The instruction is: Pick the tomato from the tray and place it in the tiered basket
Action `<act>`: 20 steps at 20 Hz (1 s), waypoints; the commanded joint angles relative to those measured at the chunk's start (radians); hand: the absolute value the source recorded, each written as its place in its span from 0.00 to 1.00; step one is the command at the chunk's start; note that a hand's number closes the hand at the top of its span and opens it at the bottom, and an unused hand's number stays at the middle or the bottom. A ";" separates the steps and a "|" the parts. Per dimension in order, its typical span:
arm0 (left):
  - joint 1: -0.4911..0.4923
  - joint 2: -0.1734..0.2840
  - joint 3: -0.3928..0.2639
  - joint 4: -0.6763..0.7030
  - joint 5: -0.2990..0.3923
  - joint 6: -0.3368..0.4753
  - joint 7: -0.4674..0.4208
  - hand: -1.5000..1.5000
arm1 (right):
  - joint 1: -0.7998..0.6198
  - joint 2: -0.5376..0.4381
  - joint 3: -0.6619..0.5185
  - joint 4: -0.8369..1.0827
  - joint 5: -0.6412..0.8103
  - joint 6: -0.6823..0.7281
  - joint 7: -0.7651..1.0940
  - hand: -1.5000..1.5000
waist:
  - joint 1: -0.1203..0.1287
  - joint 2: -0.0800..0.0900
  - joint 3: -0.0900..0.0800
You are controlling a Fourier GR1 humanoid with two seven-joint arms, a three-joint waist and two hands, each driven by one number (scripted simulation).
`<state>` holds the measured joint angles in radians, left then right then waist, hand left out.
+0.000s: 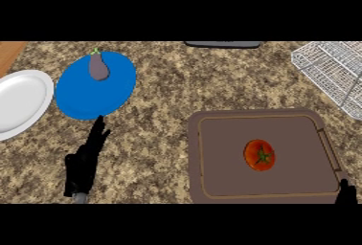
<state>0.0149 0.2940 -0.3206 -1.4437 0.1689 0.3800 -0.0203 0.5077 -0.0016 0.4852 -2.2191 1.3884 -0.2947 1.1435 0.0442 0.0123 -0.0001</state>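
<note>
A red tomato (259, 154) with a green stem lies in the middle of the brown tray (212, 158) at the lower right. The white wire tiered basket (332, 72) stands at the upper right edge, partly cut off. My left hand (84, 162) rests at the lower left, fingers straight and pointing up, well left of the tray. Only a small dark tip of my right hand (345, 194) shows at the bottom right corner, beside the tray's near right corner; whether it is open or shut cannot be told.
A blue plate (84, 95) holding a purple eggplant (98, 68) lies at the upper left. A white plate (21, 103) sits at the left edge. A dark flat object (222, 44) lies at the counter's far edge.
</note>
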 commanded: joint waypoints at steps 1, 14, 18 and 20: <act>0.002 0.004 0.011 0.046 0.004 0.000 0.050 0.50 | -0.216 0.002 0.047 0.091 0.025 0.090 0.285 0.00 | -0.011 0.001 -0.002; 0.029 0.015 0.043 0.049 0.021 -0.034 0.019 0.50 | -0.402 0.001 -0.092 0.235 -0.185 0.252 0.344 0.00 | -0.026 -0.003 -0.002; 0.054 -0.024 0.001 0.060 -0.030 0.015 0.010 0.50 | -0.475 0.001 -0.140 0.288 -0.238 0.279 0.344 0.00 | -0.026 -0.004 -0.002; 0.065 -0.005 0.027 0.038 -0.009 -0.002 0.013 0.50 | -0.446 0.001 -0.134 0.266 -0.240 0.281 0.344 0.00 | -0.034 -0.010 -0.002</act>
<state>0.0400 0.2829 -0.2976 -1.4407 0.1578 0.3801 -0.0255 0.1098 -0.0043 0.3604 -1.9505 1.1778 -0.0719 1.2477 0.0156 0.0005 0.0047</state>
